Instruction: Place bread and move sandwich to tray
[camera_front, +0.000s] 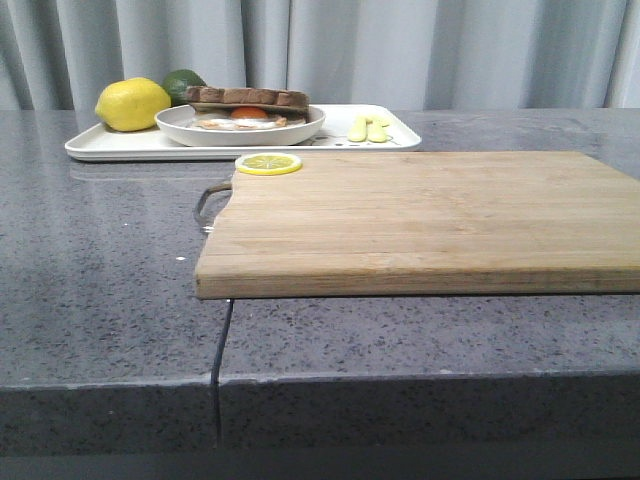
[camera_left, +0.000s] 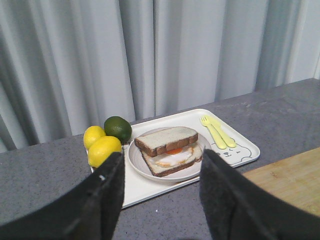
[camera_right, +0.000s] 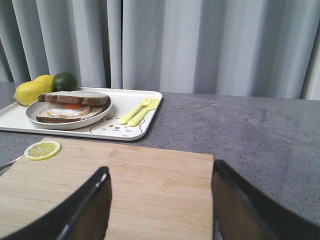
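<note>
White plate (camera_left: 145, 167) with the finished sandwich (camera_left: 170, 150) already sits on the bear tray (camera_left: 235, 155), bread slice (camera_left: 167, 137) on top. Both the left gripper (camera_left: 161, 195) and the right gripper (camera_right: 160, 200) hover spread and empty. Any further reach risks nudging the plate into the 2 lemons (camera_left: 100, 145).

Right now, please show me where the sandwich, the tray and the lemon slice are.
sandwich (camera_left: 167, 149), left wrist view, on the top bread slice.
tray (camera_right: 146, 96), right wrist view, on its bare far corner.
lemon slice (camera_front: 268, 163), front view, on its middle.
</note>
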